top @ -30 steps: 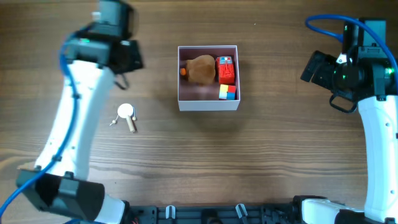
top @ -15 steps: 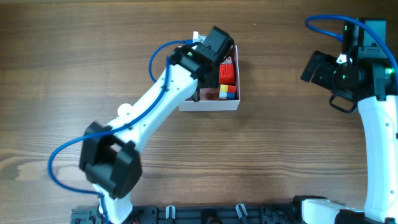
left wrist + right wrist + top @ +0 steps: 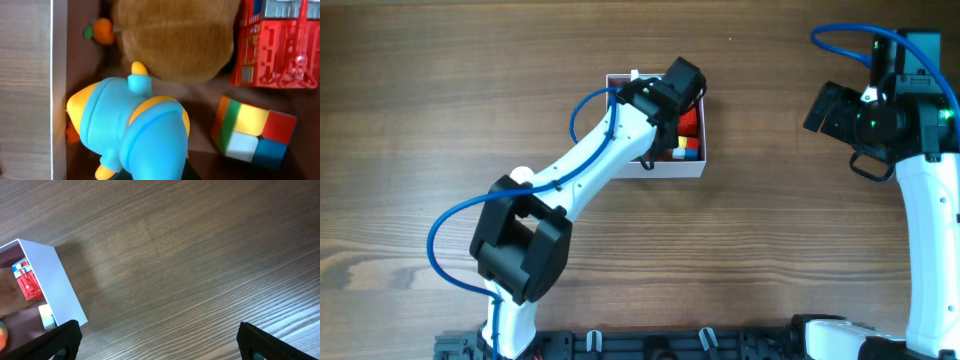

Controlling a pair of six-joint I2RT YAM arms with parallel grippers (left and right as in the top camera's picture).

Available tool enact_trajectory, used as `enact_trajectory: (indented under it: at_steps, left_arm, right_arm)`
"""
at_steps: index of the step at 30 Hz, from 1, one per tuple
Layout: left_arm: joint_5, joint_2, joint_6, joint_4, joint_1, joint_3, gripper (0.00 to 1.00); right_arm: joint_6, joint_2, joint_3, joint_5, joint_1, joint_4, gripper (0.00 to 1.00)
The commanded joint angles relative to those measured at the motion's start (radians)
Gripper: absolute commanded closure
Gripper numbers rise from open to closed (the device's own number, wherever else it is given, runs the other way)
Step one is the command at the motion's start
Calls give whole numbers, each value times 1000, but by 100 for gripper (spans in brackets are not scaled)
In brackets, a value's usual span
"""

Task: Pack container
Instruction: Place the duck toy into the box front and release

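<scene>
The container (image 3: 670,170) is a square white box at the table's centre; its white wall also shows in the left wrist view (image 3: 59,75) and the right wrist view (image 3: 55,280). Inside lie a brown plush (image 3: 175,35), a red toy (image 3: 280,45), a colour cube (image 3: 252,132) and a small orange piece (image 3: 104,30). My left gripper (image 3: 670,100) is over the box, shut on a blue and yellow toy (image 3: 135,130) held just above the box floor; its fingers are almost hidden by the toy. My right gripper (image 3: 162,345) is open and empty, right of the box.
A small white round object (image 3: 520,174) lies on the wooden table left of the box, partly under my left arm. My right arm (image 3: 920,200) stands along the right edge. A black rail runs along the front edge (image 3: 670,345).
My left arm has swung from the table's left side to over the box, carrying the blue and yellow toy. The right arm has not moved.
</scene>
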Motion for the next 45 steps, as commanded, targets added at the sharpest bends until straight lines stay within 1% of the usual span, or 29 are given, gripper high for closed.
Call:
enact_trajectory:
  at_steps: [1,6,8,10,12,13,14,16,18,20,22,23,29,30,31,32,33,37,40,45]
  left_arm:
    - [-19,10,-43,-3,-5,5,83]
    - [-18,10,-43,-3,-5,5,75]
    - [-18,10,-43,-3,-5,5,62]
    - [-18,10,-43,-3,-5,5,59]
    - [-18,10,-43,-3,-5,5,58]
    - [-18,10,-43,-5,-5,5,55]
    - [-18,10,-43,-7,-5,5,54]
    - [-19,10,-43,-10,-5,5,54]
    - [-26,10,-43,-10,-5,5,56]
    - [-44,12,-43,-10,-6,5,60]
    - [-48,24,-43,-9,-6,5,79]
    - [-48,35,-43,-7,-6,5,82]
    - [-48,124,-43,-3,-6,5,84]
    - [-48,128,-43,-3,-6,5,83]
    - [-48,131,-43,-2,-5,5,77]
    - [-48,131,-43,1,-5,5,68]
    - [-48,129,-42,4,-5,5,49]
    - [-48,101,-39,1,-5,5,34]
    - [-57,50,-38,2,-5,5,29]
    - [-74,-55,-12,-3,-5,5,23]
  right_arm:
    - [-13,6,0,6,-4,3,0]
    - [-13,6,0,6,-4,3,0]
    - [-13,6,0,6,-4,3,0]
    - [-13,6,0,6,-4,3,0]
    - [-13,6,0,6,-4,3,0]
    - [-13,6,0,6,-4,3,0]
    - [-13,6,0,6,-4,3,0]
    - [-13,6,0,6,-4,3,0]
    - [-13,6,0,6,-4,3,0]
    - [-13,6,0,6,-4,3,0]
    - [-13,6,0,6,-4,3,0]
    - [-13,6,0,6,-4,3,0]
    - [-13,6,0,6,-4,3,0]
    - [-13,6,0,6,-4,3,0]
    - [-13,6,0,6,-4,3,0]
    - [-13,6,0,6,-4,3,0]
    - [-13,6,0,6,-4,3,1]
    - [-13,6,0,6,-4,3,0]
    - [-13,6,0,6,-4,3,0]
    - [-13,6,0,6,-4,3,0]
